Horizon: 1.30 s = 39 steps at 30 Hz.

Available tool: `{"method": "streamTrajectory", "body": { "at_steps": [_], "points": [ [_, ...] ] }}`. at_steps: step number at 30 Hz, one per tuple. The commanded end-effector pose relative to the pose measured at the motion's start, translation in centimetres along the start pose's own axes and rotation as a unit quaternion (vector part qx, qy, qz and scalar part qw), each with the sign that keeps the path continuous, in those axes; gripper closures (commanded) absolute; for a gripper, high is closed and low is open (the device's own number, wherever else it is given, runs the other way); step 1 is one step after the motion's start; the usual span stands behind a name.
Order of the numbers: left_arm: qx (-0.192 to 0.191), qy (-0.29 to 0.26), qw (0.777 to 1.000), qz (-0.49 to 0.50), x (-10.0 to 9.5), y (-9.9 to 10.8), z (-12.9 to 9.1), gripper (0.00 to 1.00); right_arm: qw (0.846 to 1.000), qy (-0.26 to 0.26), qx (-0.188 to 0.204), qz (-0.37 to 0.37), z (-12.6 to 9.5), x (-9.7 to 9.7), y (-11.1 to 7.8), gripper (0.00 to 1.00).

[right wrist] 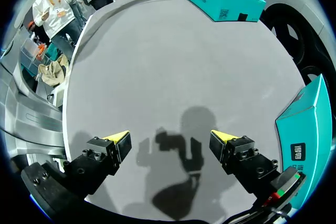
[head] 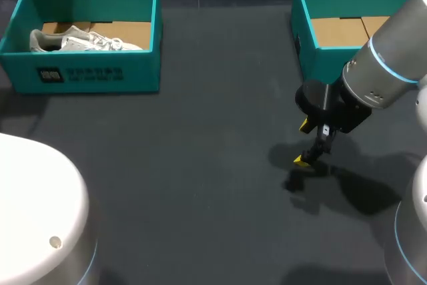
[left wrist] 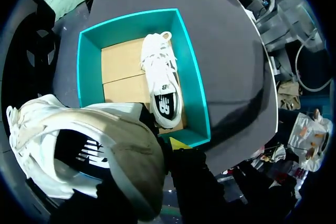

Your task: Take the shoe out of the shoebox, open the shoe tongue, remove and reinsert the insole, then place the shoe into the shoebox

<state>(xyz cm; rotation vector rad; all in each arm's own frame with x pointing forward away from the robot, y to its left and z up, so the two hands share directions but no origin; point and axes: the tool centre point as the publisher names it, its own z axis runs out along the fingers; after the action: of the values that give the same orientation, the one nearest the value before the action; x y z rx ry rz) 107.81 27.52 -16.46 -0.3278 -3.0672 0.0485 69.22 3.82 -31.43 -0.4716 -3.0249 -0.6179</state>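
bench (head: 200, 165): dark grey, matte, pretty plain, with a rounded edge in the wrist views
left shoebox (head: 87, 75): teal, lid off, sits flat on the bench at the far left
right shoebox (head: 319, 63): same teal, also open-topped, on the far right, well apart from the left one

White lace-up sneaker (head: 73, 40) inside teal cardboard shoebox (head: 80, 75), far left on the dark surface (head: 200, 165); second teal cardboard shoebox (head: 320, 63) far right.
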Motion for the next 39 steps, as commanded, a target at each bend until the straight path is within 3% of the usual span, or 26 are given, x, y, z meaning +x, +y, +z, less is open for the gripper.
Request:
{"method": "streamTrajectory", "body": {
  "at_steps": [1, 7, 11, 14, 28, 29, 30, 33, 37, 39],
  "points": [
    [-0.038, 0.03, 0.993, 0.107, -0.1, 0.5, 0.4, 1.0, 1.0, -0.002, 0.0, 0.0, 0.1, 0.2, -0.1, 0.0],
    [-0.065, 0.081, 0.949, 0.297, -0.8, 2.6, -0.2, 1.0, 1.0, -0.002, 0.0, 0.0, 0.1, 0.2, -0.1, 0.0],
    [-0.082, 0.066, 0.926, 0.363, -1.9, 3.8, -0.9, 1.0, 1.0, -0.002, 0.0, 0.0, 0.1, 0.2, -0.1, 0.0],
    [-0.101, 0.05, 0.881, 0.46, -2.5, 4.9, -1.2, 1.0, 1.0, -0.002, 0.0, 0.0, 0.1, 0.2, -0.1, 0.0],
    [-0.101, 0.05, 0.881, 0.46, -2.5, 4.9, -1.2, 1.0, 1.0, -0.002, 0.0, 0.0, 0.1, 0.2, -0.1, 0.0],
    [-0.125, 0.041, 0.876, 0.464, -2.4, 4.7, -1.1, 1.0, 1.0, -0.002, 0.0, 0.0, 0.1, 0.2, -0.1, 0.0],
    [-0.141, 0.031, 0.863, 0.484, -2.2, 4.7, -1.1, 1.0, 1.0, -0.002, 0.0, 0.0, 0.1, 0.2, -0.1, 0.0],
    [-0.124, 0.015, 0.835, 0.536, -2.4, 5.1, -1.4, 1.0, 1.0, -0.002, 0.0, 0.0, 0.1, 0.2, -0.1, 0.0],
    [-0.134, 0.006, 0.797, 0.589, -2.7, 5.2, -1.3, 1.0, 1.0, -0.002, 0.0, 0.0, 0.1, 0.2, -0.1, 0.0],
    [-0.146, -0.032, 0.726, 0.671, -2.8, 5.5, -1.0, 1.0, 1.0, -0.002, 0.0, 0.0, 0.1, 0.2, -0.1, 0.0]
  ]
}}
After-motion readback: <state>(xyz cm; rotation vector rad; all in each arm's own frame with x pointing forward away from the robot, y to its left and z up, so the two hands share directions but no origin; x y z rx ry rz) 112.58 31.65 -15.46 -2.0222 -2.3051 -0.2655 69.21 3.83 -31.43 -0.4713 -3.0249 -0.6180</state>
